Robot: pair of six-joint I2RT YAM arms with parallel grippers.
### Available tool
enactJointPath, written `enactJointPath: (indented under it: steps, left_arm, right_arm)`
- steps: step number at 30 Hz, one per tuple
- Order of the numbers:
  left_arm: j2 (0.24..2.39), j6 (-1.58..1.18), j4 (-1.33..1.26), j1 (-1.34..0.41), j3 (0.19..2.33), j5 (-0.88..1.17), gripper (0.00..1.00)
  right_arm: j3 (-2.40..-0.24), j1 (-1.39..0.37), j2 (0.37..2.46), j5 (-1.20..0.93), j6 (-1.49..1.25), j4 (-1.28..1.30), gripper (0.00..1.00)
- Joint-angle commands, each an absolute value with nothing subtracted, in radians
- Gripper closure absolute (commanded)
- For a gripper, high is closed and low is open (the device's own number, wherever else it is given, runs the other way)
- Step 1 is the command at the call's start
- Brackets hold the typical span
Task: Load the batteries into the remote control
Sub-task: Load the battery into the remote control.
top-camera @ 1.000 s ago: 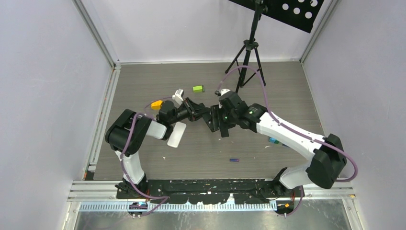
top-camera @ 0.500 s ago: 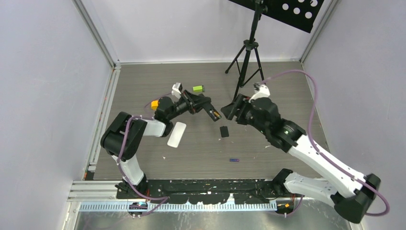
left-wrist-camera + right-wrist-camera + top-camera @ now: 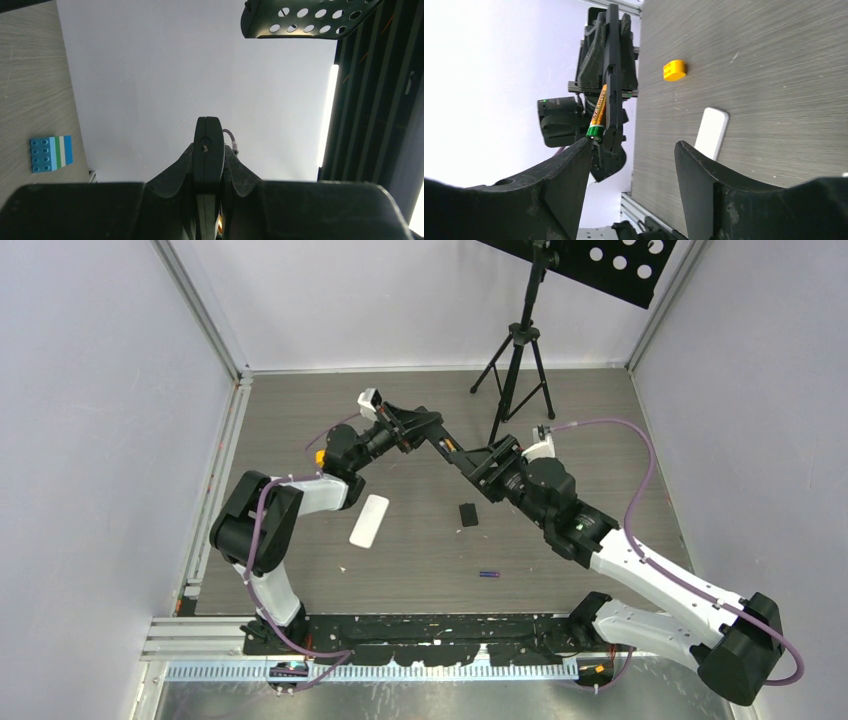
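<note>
My left gripper (image 3: 405,427) is shut on the black remote control (image 3: 440,445) and holds it up off the table. In the left wrist view the remote (image 3: 208,135) shows edge-on between the shut fingers. In the right wrist view an orange battery with a green end (image 3: 598,112) lies along the remote (image 3: 613,75). My right gripper (image 3: 482,462) stands open just beyond the remote's free end, its left fingertip (image 3: 585,142) close to the battery's green end. A blue-purple battery (image 3: 488,573) lies on the table near the front.
A small black cover (image 3: 468,514) and a white oblong piece (image 3: 369,520) lie on the table. An orange block (image 3: 674,70) sits by the left arm. A tripod (image 3: 515,370) stands at the back. A blue, green and white brick (image 3: 50,154) lies near the wall.
The left gripper carried the remote up and toward the back of the table. The right gripper let go at the remote, opened, drew back to the right, then came back near its free end.
</note>
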State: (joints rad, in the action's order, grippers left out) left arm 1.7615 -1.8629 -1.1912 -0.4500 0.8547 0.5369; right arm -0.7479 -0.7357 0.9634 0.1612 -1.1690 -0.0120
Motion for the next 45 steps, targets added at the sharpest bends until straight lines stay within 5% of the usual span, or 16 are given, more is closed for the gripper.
enactJointPath:
  steps: [1,20,40,45]
  left_arm:
    - [1.752,-1.893,-1.244,-0.451,0.875,0.535,1.00]
    - [1.755,-1.903,-1.249,-0.453,0.865,0.543,1.00]
    - [1.721,-1.900,-1.247,-0.484,0.852,0.544,1.00]
    - [1.649,-1.843,-1.197,-0.494,0.839,0.544,1.00]
  right_arm:
    - [-0.713,-0.733,0.960,0.166,-1.247,-0.246,0.34]
    - [-0.664,-0.733,0.954,0.201,-1.285,-0.308,0.33]
    - [-0.664,-0.714,1.008,0.183,-1.335,-0.317,0.63]
    - [-0.649,-0.709,1.011,0.176,-1.335,-0.328,0.78]
